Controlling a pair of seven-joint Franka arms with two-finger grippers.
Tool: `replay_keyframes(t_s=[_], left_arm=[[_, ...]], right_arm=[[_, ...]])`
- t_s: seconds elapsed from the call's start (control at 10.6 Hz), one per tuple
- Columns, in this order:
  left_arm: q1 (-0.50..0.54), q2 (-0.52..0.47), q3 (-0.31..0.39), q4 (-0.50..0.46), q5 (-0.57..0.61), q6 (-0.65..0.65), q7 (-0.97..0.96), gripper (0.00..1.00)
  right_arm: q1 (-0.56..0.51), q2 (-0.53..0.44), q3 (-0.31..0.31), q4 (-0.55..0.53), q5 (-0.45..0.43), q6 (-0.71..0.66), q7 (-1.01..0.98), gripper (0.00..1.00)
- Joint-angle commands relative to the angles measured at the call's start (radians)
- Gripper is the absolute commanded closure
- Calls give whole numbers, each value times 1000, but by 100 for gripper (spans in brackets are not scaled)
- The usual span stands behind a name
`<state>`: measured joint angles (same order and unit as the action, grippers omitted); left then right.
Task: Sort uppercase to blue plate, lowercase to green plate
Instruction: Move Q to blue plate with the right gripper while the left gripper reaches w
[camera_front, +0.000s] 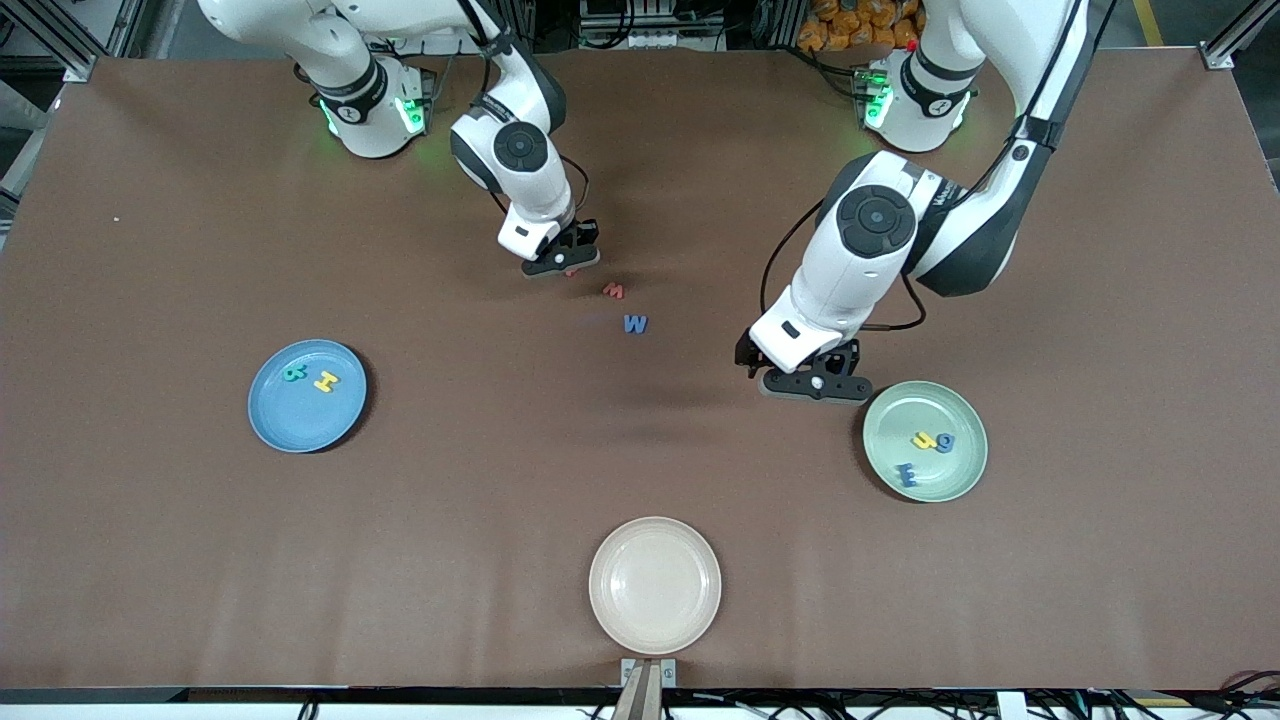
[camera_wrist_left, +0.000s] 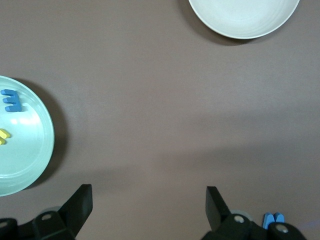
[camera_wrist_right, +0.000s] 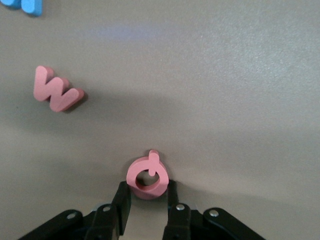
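The right hand (camera_front: 566, 262) is down at the brown surface (camera_front: 150, 560) in its middle part, toward the robots' bases, and its two fingers (camera_wrist_right: 121, 200) are clenched on the red Q (camera_wrist_right: 147, 176), which shows pinched between them in the right wrist view. Just beside it, a little nearer the front camera, lies the small red w (camera_front: 613, 291), and nearer still the larger blue W (camera_front: 635, 324), both flat on the surface and apart from each other. The left hand (camera_front: 815, 385) waits high over the surface beside the green plate (camera_front: 965, 478), its fingers (camera_wrist_left: 77, 205) spread wide and holding nothing. In the green plate, toward the left arm's end, rest a yellow hooked letter (camera_front: 925, 439), a blue g (camera_front: 945, 442) touching it, and a dark blue E-shaped piece (camera_front: 908, 474). The blue plate (camera_front: 280, 425), toward the right arm's end, holds the teal R (camera_front: 293, 373) and the yellow H (camera_front: 325, 381). A beige plate (camera_front: 655, 585) sits nearest the front camera, in the middle.
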<state>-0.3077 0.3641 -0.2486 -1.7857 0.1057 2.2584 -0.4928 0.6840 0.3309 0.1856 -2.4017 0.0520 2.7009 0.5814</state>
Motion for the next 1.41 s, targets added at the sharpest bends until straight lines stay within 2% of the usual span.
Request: replay_keyframes(t_s=[0.0, 0.19, 0.47, 0.66, 0.85, 0.94, 1.13, 1.32], left_arm=[[1, -5, -4, 9, -24, -10, -12, 0], [-1, -5, -6, 11, -24, -10, -12, 0], [-1, -5, -27, 9, -21, -10, -12, 0], [-1, 12, -64, 12, -15, -7, -10, 0], [-16, 45, -113, 26, -20, 0, -12, 0], [-39, 58, -116, 28, -20, 1, -12, 0], [-106, 111, -116, 51, -15, 30, -10, 0], [-180, 195, -115, 119, -9, 53, -10, 0]], right_arm=[[-26, -24, 3, 13, -18, -45, -6, 76], [-79, -44, 5, 32, -18, -113, -87, 76], [-179, -47, 3, 55, -20, -133, -240, 76], [-224, -47, -61, 59, -21, -133, -404, 76], [-314, -47, -119, 76, -27, -142, -635, 76], [-337, -47, -170, 102, -29, -182, -741, 76], [-409, -47, -233, 197, -84, -316, -909, 76], [-451, -46, -287, 286, -138, -444, -1029, 76]])
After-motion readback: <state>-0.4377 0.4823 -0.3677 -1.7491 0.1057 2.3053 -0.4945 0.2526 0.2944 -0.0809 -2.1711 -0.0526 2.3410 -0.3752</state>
